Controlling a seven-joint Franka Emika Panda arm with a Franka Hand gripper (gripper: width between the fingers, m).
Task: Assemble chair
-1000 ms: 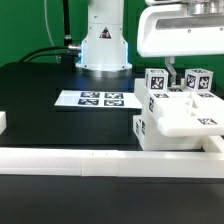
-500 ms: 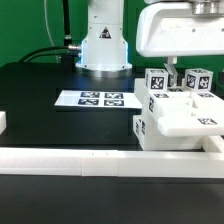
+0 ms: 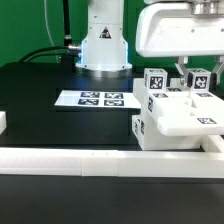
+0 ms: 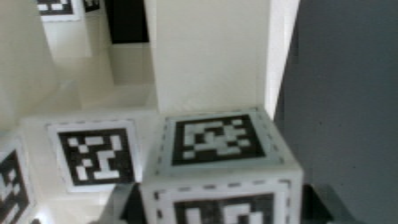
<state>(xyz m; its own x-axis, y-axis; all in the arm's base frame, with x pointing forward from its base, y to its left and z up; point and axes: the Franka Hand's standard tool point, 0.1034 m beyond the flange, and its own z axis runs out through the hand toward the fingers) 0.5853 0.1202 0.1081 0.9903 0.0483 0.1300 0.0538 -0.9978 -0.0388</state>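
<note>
Here the chair [image 3: 178, 105] stands on the black table [image 3: 60, 125] beside the marker board [image 3: 92, 99]; the jaws straddle a tagged post [image 4: 217, 165], closed on it.

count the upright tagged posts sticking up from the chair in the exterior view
2: one post toward the exterior view's left, the other post toward its right under the gripper. Others may be hidden behind the chair.
</note>
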